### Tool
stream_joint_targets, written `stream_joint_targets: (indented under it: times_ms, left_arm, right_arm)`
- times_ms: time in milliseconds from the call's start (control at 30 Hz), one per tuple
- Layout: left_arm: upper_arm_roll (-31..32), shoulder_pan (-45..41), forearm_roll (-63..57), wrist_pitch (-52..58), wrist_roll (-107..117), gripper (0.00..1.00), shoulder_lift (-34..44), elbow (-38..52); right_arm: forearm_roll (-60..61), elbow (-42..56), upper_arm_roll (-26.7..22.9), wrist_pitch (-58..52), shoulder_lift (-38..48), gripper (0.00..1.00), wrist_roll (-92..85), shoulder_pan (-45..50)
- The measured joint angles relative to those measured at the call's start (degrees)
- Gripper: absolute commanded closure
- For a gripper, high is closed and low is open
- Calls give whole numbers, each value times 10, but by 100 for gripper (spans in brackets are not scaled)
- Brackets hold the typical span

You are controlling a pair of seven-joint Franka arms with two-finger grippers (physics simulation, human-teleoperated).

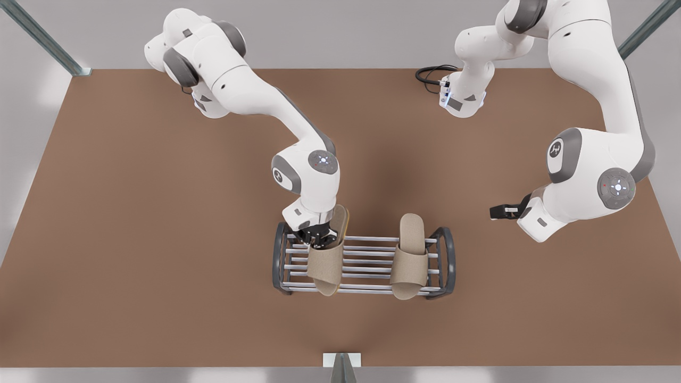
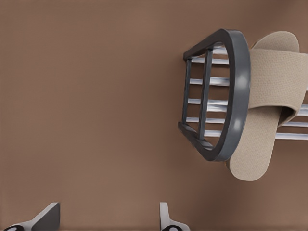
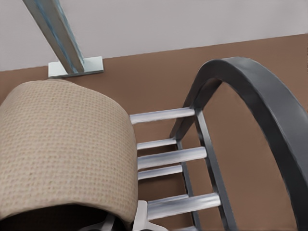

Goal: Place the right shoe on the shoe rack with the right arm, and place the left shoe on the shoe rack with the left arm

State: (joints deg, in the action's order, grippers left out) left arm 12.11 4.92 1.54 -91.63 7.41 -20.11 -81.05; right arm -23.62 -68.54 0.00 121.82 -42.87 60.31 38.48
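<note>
Two beige, woven-textured slippers [image 1: 409, 258] [image 1: 325, 266] lie on a shoe rack [image 1: 444, 260] with dark grey end frames and silver bars, over a brown bench [image 1: 133, 213].

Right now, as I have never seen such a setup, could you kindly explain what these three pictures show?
Two white robot arms work at a brown table. The front view looks down on everything; each other picture comes from a camera on one arm's wrist. On the table stands the shoe rack. The left shoe lies across its bars. The right gripper, at the front view's left, grips the right shoe over the rack. The left gripper waits open, aside.
</note>
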Motion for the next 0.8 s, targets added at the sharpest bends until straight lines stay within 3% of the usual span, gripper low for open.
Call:
stream_joint_targets:
  times_ms: [33,67,100,633,733,800]
  left_arm:
    - [0,0,0,0,-1,0,0,0]
    - [0,0,0,0,-2,0,0,0]
    - [0,0,0,0,-3,0,0,0]
    - [0,-2,-1,0,-11,0,-1,0]
    - [0,-2,-1,1,-12,0,-1,0]
    - [0,-1,-1,1,-13,0,-1,0]
  right_arm:
    - [-1,-9,0,2,3,79,1,0]
    - [-2,-14,0,3,4,10,2,1]
    - [-3,-16,0,3,4,0,4,2]
    - [-3,-19,10,-1,12,0,27,16]
    - [0,-17,59,-28,53,0,30,15]
    - [3,-14,140,-73,122,0,34,13]
